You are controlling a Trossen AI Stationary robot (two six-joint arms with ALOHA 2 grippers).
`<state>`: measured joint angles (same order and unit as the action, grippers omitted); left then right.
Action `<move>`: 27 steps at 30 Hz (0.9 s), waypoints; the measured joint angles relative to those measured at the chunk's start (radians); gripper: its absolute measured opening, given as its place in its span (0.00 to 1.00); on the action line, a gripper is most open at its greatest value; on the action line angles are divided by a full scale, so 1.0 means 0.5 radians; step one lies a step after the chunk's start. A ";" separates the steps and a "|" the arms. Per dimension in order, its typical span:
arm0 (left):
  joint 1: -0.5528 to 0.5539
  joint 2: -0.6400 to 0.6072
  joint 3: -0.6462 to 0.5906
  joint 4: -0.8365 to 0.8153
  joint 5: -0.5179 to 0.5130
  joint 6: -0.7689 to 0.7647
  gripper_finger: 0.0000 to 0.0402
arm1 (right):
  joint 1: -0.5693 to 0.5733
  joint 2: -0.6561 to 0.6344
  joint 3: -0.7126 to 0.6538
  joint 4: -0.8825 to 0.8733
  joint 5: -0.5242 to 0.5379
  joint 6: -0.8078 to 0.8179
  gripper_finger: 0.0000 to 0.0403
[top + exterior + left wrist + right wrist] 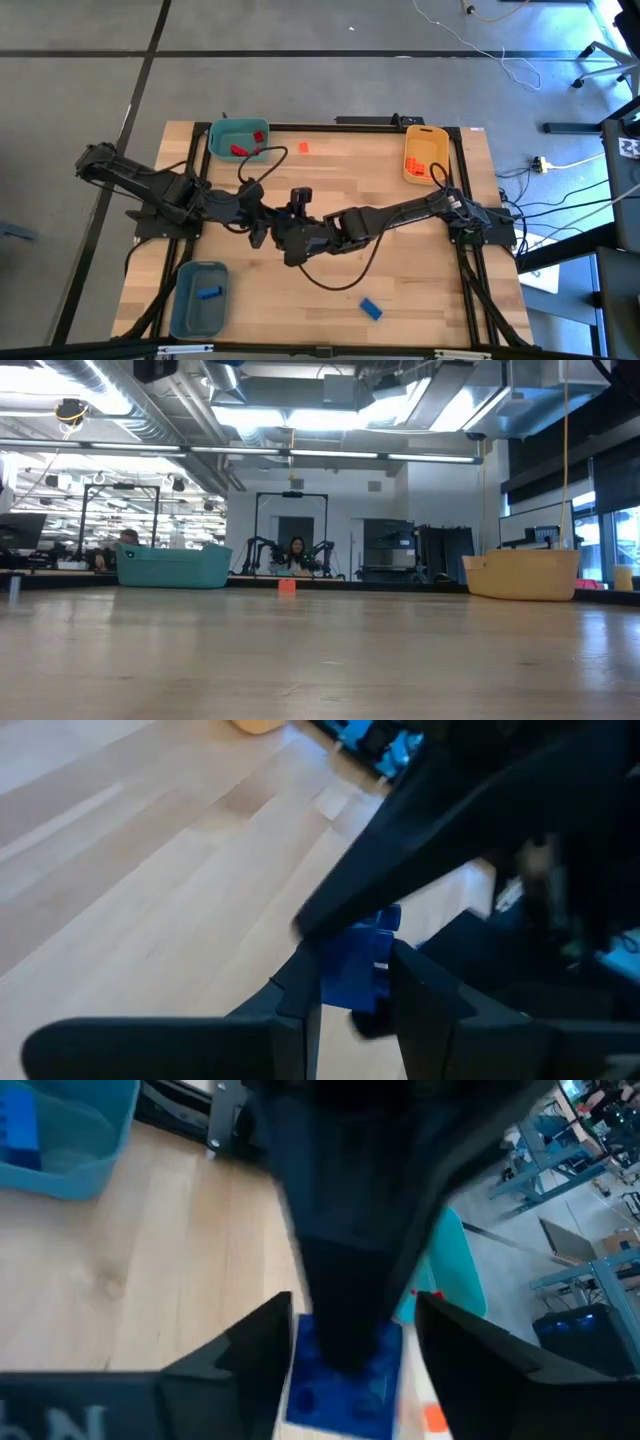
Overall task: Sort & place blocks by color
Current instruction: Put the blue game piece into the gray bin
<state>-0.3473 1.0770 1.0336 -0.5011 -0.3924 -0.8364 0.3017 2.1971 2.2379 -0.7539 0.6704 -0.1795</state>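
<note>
Bins first, reading the high view as a clock with 12 at the table's far edge. At 8 o'clock the grey-blue bin holds one small blue piece. At 11 o'clock the teal bin holds red blocks.

My left arm reaches in from 9 o'clock, and my left gripper sits just left of the table's centre. In its wrist view its two fingers stand narrowly apart and press on either side of the blue block, which fills the gap between them.

At 12 o'clock a lone orange block lies on the bare wood, near the teal bin and outside it.

My right gripper meets the left one nose to nose at the centre, its arm coming in from 3 o'clock. Its wrist view shows that same blue block right at its tip, under the dark bulk of the left gripper. I cannot tell whether this gripper has a hold on the block.

At 5 o'clock a loose blue block lies alone near the table's front edge. At 1 o'clock the yellow-orange bin holds orange blocks.
</note>
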 joint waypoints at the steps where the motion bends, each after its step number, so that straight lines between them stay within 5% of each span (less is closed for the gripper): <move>1: 0.001 -0.004 -0.002 -0.014 -0.006 -0.003 0.20 | -0.002 -0.003 0.000 -0.006 0.002 -0.001 0.54; 27: -0.041 -0.187 -0.001 -0.463 -0.071 -0.193 0.20 | 0.014 -0.040 0.240 -0.199 0.138 -0.116 0.57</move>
<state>-0.3680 0.9834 1.0332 -0.7325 -0.4277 -0.9328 0.3088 2.1770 2.3577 -0.8532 0.7393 -0.2375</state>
